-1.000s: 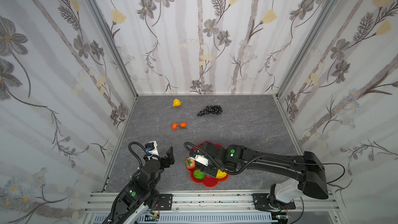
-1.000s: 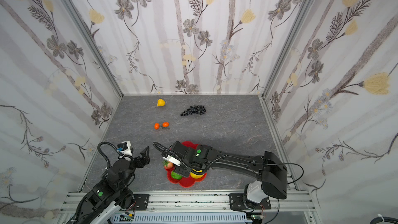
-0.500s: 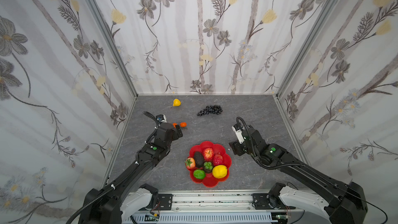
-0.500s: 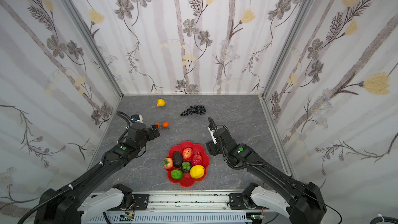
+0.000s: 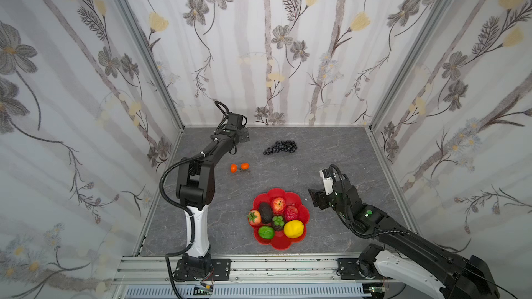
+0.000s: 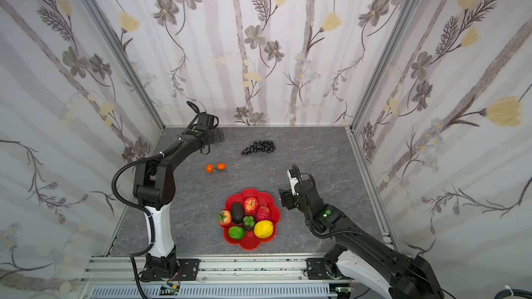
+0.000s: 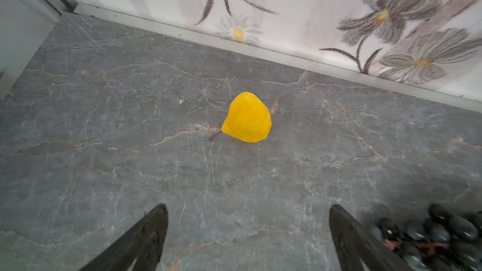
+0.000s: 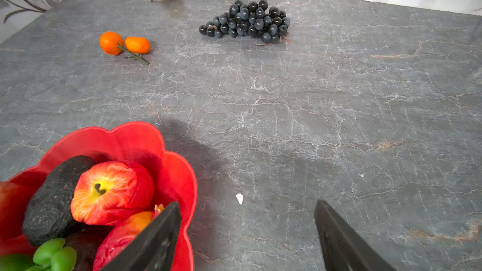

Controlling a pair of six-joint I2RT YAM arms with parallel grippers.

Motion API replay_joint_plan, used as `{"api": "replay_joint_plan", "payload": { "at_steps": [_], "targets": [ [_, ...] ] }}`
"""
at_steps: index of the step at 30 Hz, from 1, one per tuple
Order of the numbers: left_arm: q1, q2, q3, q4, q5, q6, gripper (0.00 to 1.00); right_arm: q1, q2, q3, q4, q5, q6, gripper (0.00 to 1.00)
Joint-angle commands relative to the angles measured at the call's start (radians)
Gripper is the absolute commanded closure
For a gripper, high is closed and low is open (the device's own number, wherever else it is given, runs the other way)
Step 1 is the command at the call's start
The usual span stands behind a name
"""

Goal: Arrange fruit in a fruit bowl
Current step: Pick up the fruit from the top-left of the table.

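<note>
The red scalloped fruit bowl [image 5: 276, 244] stands near the front, holding an apple [image 5: 278, 205], black avocado [image 5: 265, 212], strawberry [image 5: 254, 217], lemon [image 5: 293, 228] and green fruit [image 5: 266, 232]. Dark grapes [image 5: 280, 147] and two small oranges [image 5: 239, 167] lie on the table further back. The yellow pear [image 7: 246, 117] lies by the back wall, hidden under the left arm [image 5: 218, 146] in both top views. My left gripper [image 7: 247, 207] is open just short of the pear. My right gripper [image 8: 247, 203] hangs open and empty beside the bowl's right rim [image 8: 182, 178].
Papered walls enclose the grey marbled table [image 5: 331, 153] on three sides, and the pear lies close to the back wall's metal strip [image 7: 260, 53]. The grapes [image 7: 430, 230] lie just beside the left gripper's finger. A small white fleck [image 8: 239, 198] lies on the table by the bowl.
The right gripper left the bowl, drew back to its right and opened wider. The left arm unfolded from the near left and reached to the back, over the pear.
</note>
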Motion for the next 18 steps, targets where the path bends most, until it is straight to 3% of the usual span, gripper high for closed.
{"api": "replay_joint_plan", "payload": {
  "at_steps": [1, 12, 18],
  "targets": [
    [0.009, 0.113, 0.174, -0.171, -0.046, 0.069, 0.03, 0.000, 0.001, -0.007, 0.081, 0.001, 0.011, 0.19],
    [0.054, 0.485, 0.730, -0.424, 0.021, 0.078, 0.12, 0.000, 0.050, 0.000, 0.117, -0.009, 0.005, 0.18],
    [0.059, 0.541, 0.777, -0.399, 0.077, 0.067, 0.17, 0.001, 0.072, 0.003, 0.130, -0.007, 0.005, 0.18]
  ]
}}
